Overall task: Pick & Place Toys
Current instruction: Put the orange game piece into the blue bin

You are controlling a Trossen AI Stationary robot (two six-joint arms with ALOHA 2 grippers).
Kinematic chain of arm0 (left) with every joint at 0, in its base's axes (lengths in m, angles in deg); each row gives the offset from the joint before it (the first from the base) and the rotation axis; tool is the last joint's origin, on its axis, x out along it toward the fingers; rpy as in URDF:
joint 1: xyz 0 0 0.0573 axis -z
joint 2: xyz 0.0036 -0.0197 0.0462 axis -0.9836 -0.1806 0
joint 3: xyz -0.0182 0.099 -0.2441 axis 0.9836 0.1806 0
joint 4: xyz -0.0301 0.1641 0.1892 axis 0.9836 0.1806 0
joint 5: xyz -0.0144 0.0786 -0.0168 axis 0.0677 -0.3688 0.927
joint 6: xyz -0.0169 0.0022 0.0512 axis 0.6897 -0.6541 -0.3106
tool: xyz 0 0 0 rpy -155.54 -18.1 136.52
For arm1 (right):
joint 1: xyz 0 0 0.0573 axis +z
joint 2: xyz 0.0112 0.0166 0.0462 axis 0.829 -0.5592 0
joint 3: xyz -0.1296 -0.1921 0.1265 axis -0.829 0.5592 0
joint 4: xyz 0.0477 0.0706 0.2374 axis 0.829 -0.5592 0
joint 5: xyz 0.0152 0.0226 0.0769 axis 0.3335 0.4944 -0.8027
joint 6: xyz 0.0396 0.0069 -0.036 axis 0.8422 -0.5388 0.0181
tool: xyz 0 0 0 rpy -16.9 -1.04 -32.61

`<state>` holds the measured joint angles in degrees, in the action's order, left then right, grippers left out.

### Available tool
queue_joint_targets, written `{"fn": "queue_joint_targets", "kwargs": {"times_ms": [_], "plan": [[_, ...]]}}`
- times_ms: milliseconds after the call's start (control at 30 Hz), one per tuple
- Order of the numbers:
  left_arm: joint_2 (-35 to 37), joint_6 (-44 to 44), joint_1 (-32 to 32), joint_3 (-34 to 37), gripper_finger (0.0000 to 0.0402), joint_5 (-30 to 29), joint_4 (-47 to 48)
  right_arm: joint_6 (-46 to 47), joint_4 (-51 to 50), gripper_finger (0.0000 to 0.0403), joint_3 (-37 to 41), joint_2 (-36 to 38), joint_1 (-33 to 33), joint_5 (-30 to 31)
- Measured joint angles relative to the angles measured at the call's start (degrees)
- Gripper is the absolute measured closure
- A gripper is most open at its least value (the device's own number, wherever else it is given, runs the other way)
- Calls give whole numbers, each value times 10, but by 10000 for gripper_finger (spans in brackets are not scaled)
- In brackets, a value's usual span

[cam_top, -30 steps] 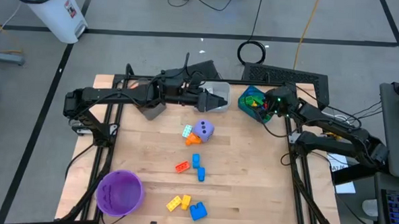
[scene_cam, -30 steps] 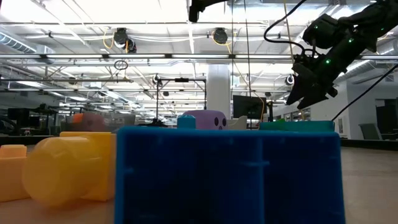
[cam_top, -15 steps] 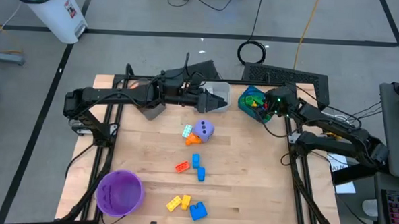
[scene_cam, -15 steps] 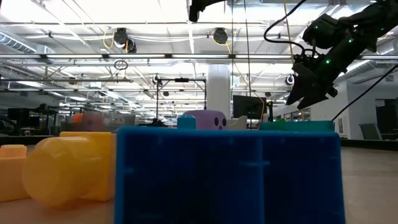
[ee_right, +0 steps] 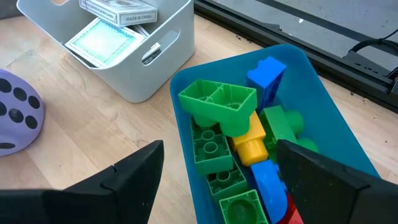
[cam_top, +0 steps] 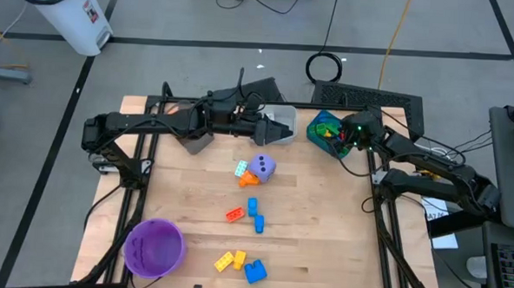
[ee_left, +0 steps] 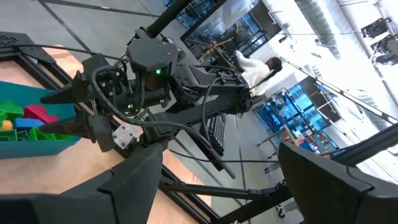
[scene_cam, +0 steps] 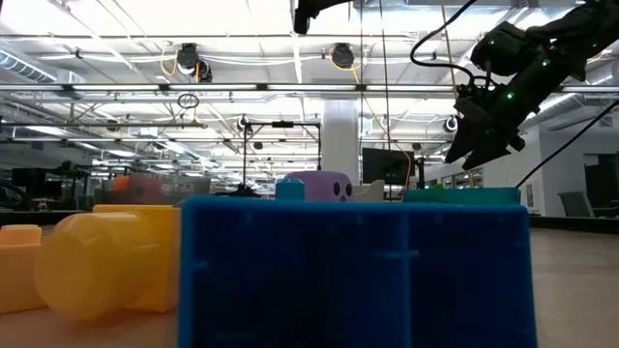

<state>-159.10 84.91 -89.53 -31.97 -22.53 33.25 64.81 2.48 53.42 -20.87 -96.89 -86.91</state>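
Note:
Toys lie loose on the wooden table: a purple dotted die (cam_top: 263, 167) beside a small light teal brick (cam_top: 240, 168), then blue (cam_top: 253, 205) and orange (cam_top: 234, 215) bricks, and yellow (cam_top: 226, 261) and blue (cam_top: 255, 270) bricks near the front edge. More bricks (ee_right: 233, 140) fill the teal bin (cam_top: 325, 130), and cards (ee_right: 102, 38) lie in the white bin (cam_top: 280, 121). My left gripper (cam_top: 285, 133) is held level over the white bin, open and empty (ee_left: 221, 162). My right gripper (cam_top: 340, 143) hangs tilted down above the teal bin, open and empty (ee_right: 219, 149).
A purple round bowl (cam_top: 155, 246) stands at the near left corner. A grey bin (cam_top: 196, 140) sits under my left arm at the far left. The two bins stand side by side along the far edge. Bare wood lies to the right of the loose toys.

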Motion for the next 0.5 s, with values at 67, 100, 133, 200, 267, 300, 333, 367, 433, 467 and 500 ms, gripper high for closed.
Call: {"fn": "queue_joint_targets", "kwargs": {"times_ms": [67, 100, 133, 200, 267, 300, 333, 367, 433, 467, 500], "plan": [[0, 0, 0, 0, 73, 0, 0, 0, 0, 99, 0, 0, 0, 0], [0, 0, 0, 0, 73, 0, 0, 0, 0, 99, 0, 0, 0, 0], [0, 0, 0, 0, 73, 0, 0, 0, 0, 99, 0, 0, 0, 0], [0, 0, 0, 0, 73, 0, 0, 0, 0, 100, 0, 0, 0, 0], [0, 0, 0, 0, 73, 0, 0, 0, 0, 101, 0, 0, 0, 0], [0, 0, 0, 0, 73, 0, 0, 0, 0, 101, 0, 0, 0, 0], [0, 0, 0, 0, 73, 0, 0, 0, 0, 100, 0, 0, 0, 0], [0, 0, 0, 0, 73, 0, 0, 0, 0, 99, 0, 0, 0, 0], [0, 0, 0, 0, 73, 0, 0, 0, 0, 99, 0, 0, 0, 0], [0, 2, 0, 0, 73, 0, 0, 0, 0, 99, 0, 0, 0, 0], [0, 3, 0, 0, 73, 0, 0, 0, 0, 99, 0, 0, 0, 0]]}}
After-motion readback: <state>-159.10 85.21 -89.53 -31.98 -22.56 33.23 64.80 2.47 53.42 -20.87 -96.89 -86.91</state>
